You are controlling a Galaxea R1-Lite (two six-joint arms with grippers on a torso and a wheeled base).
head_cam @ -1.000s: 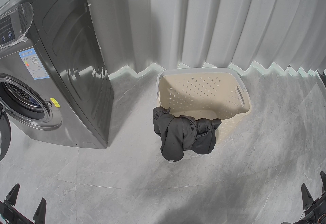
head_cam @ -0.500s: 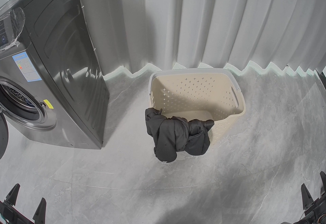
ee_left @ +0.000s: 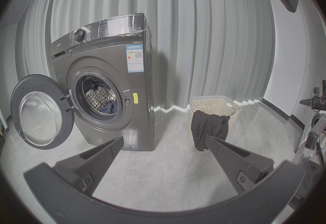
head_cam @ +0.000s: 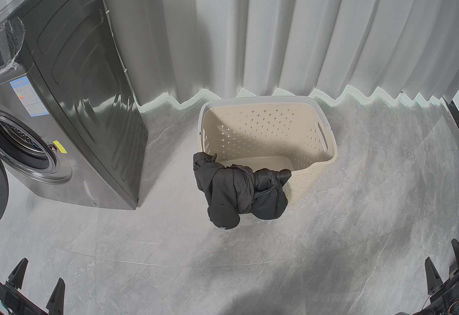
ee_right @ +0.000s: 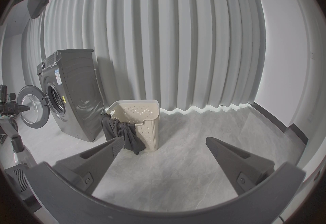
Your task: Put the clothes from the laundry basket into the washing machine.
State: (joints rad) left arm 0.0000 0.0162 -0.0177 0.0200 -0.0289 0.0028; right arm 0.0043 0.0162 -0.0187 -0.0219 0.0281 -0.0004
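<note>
Standing on grey floor (head_cam: 373, 215) by white curtain (head_cam: 287, 20): washing machine (head_cam: 71, 91), laundry basket (head_cam: 267, 132), draped clothes (head_cam: 234, 192); left gripper (ee_left: 163, 139), right gripper (ee_right: 164, 139) spread wide.

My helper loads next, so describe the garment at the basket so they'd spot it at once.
Find the grey front-loading washing machine before the white curtain. Beside it on the floor stands a cream laundry basket with perforated walls. Draped over its near rim and hanging down outside is a crumpled dark grey garment, the only dark thing against the pale basket and floor.
</note>
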